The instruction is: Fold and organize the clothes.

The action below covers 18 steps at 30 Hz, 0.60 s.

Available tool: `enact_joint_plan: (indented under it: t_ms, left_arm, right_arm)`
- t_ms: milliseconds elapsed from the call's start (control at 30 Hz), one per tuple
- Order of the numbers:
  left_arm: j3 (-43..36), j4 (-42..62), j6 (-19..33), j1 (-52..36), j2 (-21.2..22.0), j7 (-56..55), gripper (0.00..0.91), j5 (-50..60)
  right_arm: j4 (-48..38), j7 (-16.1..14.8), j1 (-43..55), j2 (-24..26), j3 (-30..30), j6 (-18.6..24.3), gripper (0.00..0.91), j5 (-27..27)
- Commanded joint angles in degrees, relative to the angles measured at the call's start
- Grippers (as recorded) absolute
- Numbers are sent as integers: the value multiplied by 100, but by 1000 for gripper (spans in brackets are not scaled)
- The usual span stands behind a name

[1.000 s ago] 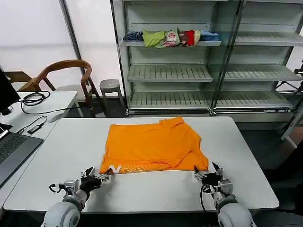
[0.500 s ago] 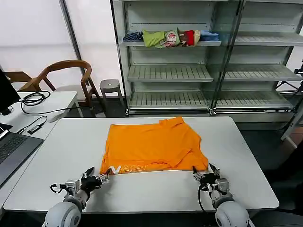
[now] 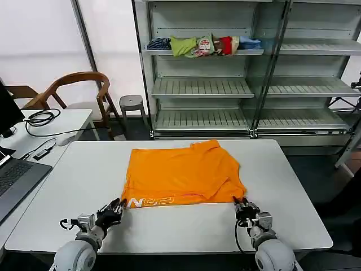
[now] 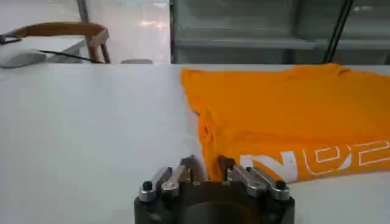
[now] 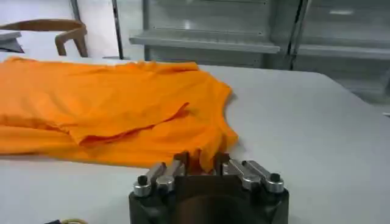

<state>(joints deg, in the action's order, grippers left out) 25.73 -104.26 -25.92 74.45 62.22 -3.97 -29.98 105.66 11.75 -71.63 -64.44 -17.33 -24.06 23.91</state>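
The clothes are one orange T-shirt [image 3: 183, 172], lying flat in the middle of the white table [image 3: 79, 169] with pale lettering along its near hem. My left gripper [image 3: 117, 208] sits at the shirt's near left corner. In the left wrist view the left gripper [image 4: 209, 167] has its fingers drawn in on the hem of the shirt [image 4: 286, 115], beside the lettering. My right gripper [image 3: 242, 206] is at the near right corner. In the right wrist view the right gripper [image 5: 201, 159] is pinched on a fold of the shirt [image 5: 122, 103].
A metal shelf unit [image 3: 203, 87] stands behind the table, with a row of bunched garments [image 3: 203, 45] on an upper shelf. A side desk with a laptop [image 3: 14, 178] and cables is at the left, and a wooden chair [image 3: 79, 90] and a stool [image 3: 131, 104] beyond it.
Both grippers dipped slightly at the shirt's near corners, and their fingers closed in from a wide spread. The hem shifted slightly.
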Motion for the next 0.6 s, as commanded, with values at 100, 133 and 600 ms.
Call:
enact_joint_plan:
  t_ms: [100, 133, 600]
  left_arm:
    - [30, 69, 59, -15, 18, 13, 20, 3]
    - [34, 67, 59, -14, 18, 14, 20, 3]
    - [306, -484, 83, 568, -178, 124, 20, -28]
  right_arm:
    - [7, 4, -4, 0, 4, -11, 0, 22]
    - [20, 3, -11, 5, 3, -5, 0, 10]
    - [952, 9, -967, 134, -120, 66, 0, -414]
